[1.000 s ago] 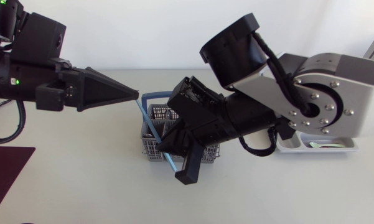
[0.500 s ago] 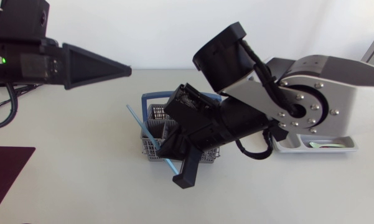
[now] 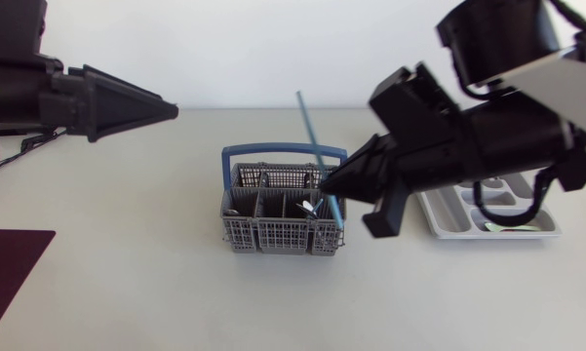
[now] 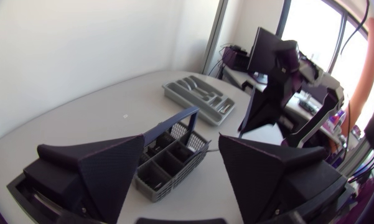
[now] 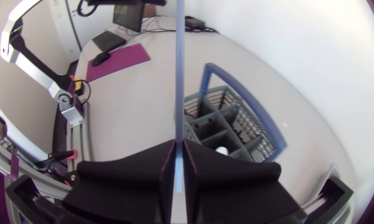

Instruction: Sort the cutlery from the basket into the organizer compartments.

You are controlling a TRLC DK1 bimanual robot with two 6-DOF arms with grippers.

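Your right gripper (image 3: 330, 182) pinches the blue stick (image 3: 311, 135) by the basket (image 3: 273, 150), mid-frame; your left gripper (image 3: 168, 109), upper left, gapes wide.

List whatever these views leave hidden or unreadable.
Organizer: head view, the right arm covers most compartments; contents unreadable.
Basket: contents too small in head view, dark cells in left wrist view.
Thin blue rod: too thin anywhere to identify; right wrist view, the right gripper hides its lower part.
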